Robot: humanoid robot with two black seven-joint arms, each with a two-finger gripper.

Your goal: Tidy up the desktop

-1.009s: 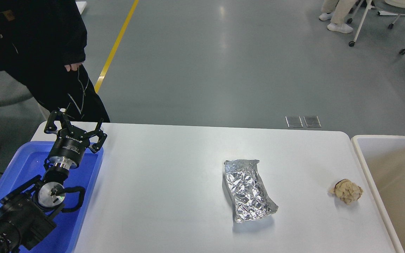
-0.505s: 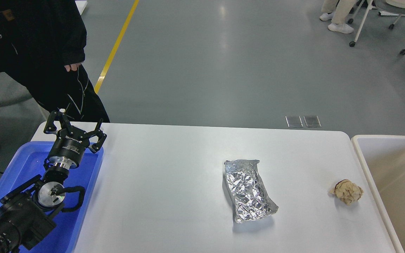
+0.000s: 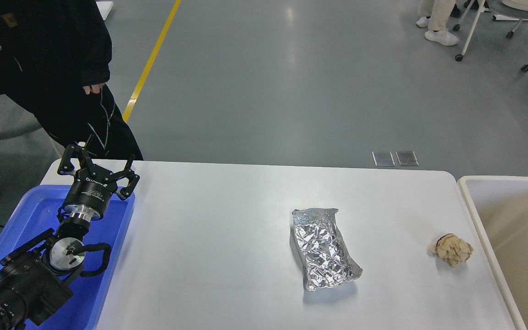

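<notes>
Foil packet (image 3: 326, 250) mid-table (image 3: 213, 238), crumpled paper ball (image 3: 452, 250) nr right edge by beige bin (image 3: 497, 220); both prob light & crushable, pinch gently across narrow width; left gripper (image 3: 96, 167) jaws wide, empty, over blue tray (image 3: 30, 215); right one unseen

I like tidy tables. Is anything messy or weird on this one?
Yes. A crumpled foil packet lies askew mid-desktop, and a wadded brown paper ball sits near the beige bin. Both look like litter.

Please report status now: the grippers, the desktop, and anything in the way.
Left gripper open, empty, above blue tray. Right gripper not clearly in view. Desktop still holds foil packet and crumpled paper ball near beige bin. Path clear.
</notes>
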